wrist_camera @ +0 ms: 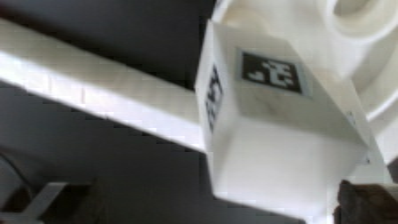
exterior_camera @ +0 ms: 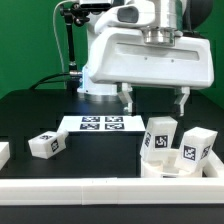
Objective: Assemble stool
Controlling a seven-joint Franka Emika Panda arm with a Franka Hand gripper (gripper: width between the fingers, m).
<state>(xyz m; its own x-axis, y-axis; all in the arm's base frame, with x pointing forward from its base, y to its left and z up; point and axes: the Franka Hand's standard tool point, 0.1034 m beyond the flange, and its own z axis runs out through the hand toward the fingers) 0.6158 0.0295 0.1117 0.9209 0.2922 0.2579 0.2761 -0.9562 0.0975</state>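
Hand (exterior_camera: 154, 100) hovering wide open, holding nothing, just above upright leg (exterior_camera: 160, 136); likely best: descending straight, centring leg between jaws, gripping flat sides.

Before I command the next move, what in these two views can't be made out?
Exterior view: the bases of two legs at that view's right are hidden behind the rim of a round white part.
Exterior view: a white part at that view's left is cut off by the picture edge.
Wrist view: a round white part is cut off by the edge; the tag on the near leg is blurred.
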